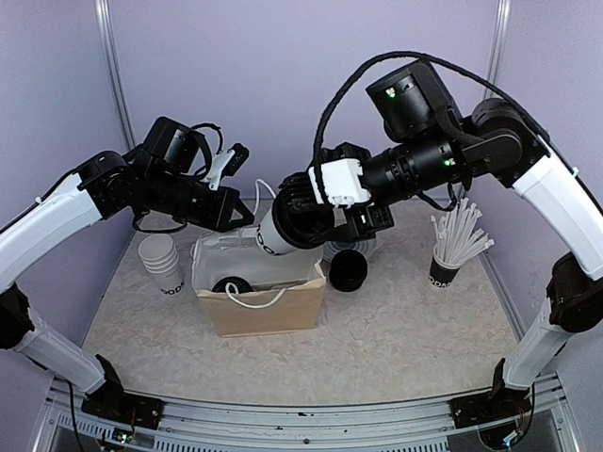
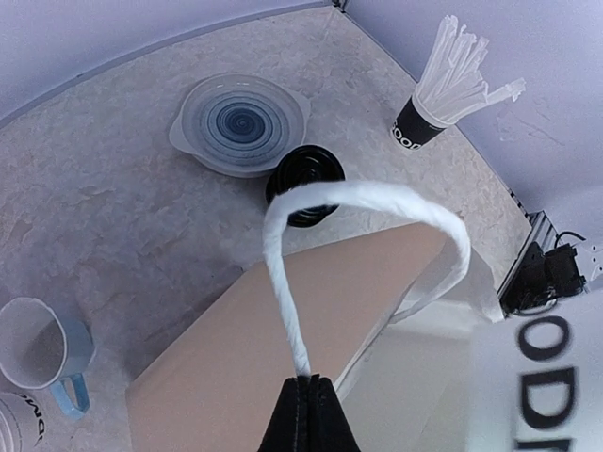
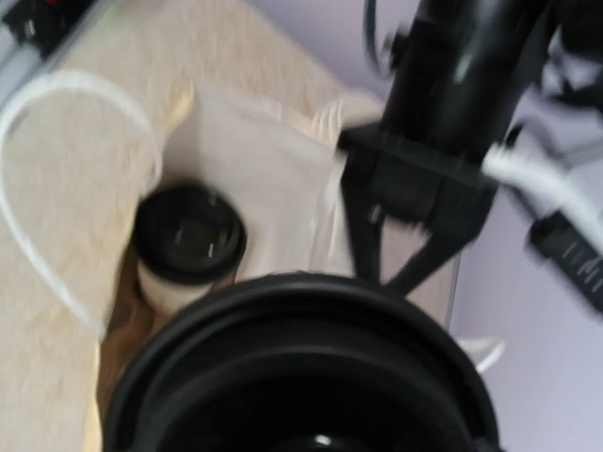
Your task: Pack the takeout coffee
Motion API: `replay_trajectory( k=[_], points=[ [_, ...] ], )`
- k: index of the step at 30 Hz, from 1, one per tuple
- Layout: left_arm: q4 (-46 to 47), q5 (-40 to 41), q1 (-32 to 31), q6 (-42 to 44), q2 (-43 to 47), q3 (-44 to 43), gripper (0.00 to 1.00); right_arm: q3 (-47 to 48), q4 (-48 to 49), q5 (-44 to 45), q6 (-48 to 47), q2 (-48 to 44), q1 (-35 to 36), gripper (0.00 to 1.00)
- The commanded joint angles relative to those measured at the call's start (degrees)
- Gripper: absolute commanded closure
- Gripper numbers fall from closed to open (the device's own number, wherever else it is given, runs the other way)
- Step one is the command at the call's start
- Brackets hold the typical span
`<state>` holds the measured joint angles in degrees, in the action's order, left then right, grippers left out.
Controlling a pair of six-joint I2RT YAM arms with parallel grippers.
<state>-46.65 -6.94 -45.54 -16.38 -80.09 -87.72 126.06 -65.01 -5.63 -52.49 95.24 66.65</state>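
Right gripper [image 1: 311,215] clamps cup [image 1: 271,235] near lid, above bag [image 1: 268,309]. Light, crushable paper, probably stiffest there. Left gripper [image 2: 308,400] pinches handle [image 2: 285,292].

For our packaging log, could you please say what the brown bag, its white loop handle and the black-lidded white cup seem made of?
Brown bag: matte kraft paper, stiff panels. White loop handle: twisted cord, paper or cotton, fibrous-looking. White cup: matte paperboard, printed lettering; its black lid: probably plastic, glossy.

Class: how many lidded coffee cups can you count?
2. The takeout coffee, tilted in the right gripper above the paper bag; another lidded cup inside the bag. More may be hidden.
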Motion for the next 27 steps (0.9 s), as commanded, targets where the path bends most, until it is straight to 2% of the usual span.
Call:
replay_trajectory(
  k=[1, 13, 27],
  points=[
    [3.5, -1.1, -0.7, -1.6, 0.6, -1.4, 1.00, -6.4, 2.1, 7.9, -0.3, -0.6, 0.6, 0.50],
    [10.4, -2.5, -3.3, -4.1, 1.7, 2.5, 1.00, -7.8, 2.0, 14.8, 3.0, 4.7, 1.5, 0.53],
    [11.6, -2.8, -3.0, 0.8, 1.7, 4.5, 1.00, -14.7, 2.9, 14.6, 2.6, 3.9, 1.6, 0.57]
  ],
)
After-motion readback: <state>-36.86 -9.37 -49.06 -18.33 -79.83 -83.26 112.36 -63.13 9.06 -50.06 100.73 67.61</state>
